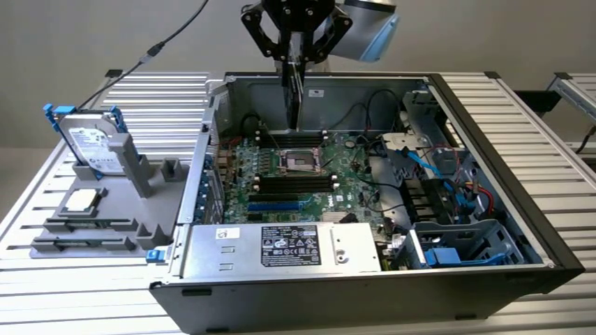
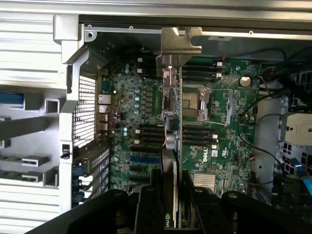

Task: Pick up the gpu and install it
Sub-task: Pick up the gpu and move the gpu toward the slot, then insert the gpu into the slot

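The gpu (image 1: 295, 94) hangs upright and edge-on over the open computer case (image 1: 484, 139), its lower edge well above the green motherboard (image 1: 279, 174) near the CPU socket. My gripper (image 1: 296, 57) is shut on the card's top edge. In the wrist view the gpu (image 2: 171, 126) runs away from the fingers (image 2: 192, 200), with its silver end bracket (image 2: 180, 44) at the case's rear wall. The card hovers over the board between the slot area and the socket; it does not touch the board.
A grey holder (image 1: 112, 209) at the exterior view's left carries a silver hard drive with blue frame (image 1: 88, 143) and a small square CPU chip (image 1: 79, 201). A power supply (image 1: 279, 248), cables and drive cages (image 1: 465, 237) crowd the case.
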`<state>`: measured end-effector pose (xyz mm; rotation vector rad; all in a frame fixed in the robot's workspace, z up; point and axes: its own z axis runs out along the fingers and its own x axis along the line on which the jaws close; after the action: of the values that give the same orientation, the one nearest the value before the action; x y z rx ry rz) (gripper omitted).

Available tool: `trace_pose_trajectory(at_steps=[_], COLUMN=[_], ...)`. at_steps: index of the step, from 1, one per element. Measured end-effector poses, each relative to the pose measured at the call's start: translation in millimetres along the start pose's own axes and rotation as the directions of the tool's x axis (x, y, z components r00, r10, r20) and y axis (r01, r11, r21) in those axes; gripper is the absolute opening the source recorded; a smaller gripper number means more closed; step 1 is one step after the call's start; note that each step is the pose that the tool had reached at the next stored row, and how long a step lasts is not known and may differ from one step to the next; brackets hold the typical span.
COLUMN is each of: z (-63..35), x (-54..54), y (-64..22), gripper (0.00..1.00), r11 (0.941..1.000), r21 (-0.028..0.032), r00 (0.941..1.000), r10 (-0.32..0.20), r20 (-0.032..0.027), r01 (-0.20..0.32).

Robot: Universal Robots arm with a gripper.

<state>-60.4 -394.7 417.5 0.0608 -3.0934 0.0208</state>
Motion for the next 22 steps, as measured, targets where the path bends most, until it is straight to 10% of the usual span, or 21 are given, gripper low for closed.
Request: trace_pose_trajectory(at_steps=[15,22], z=[0.2,0.9], x=[-0.2,-0.1], y=[0.0,0.0], gripper=[0.27,0.27], r11=[1.0000,0.9919], r21=[-0.0006,0.0022], r00=[1.0000,0.9919], r10=[-0.005,-0.127], r20=[0.0003,0.0017], r01=[0.005,0.127])
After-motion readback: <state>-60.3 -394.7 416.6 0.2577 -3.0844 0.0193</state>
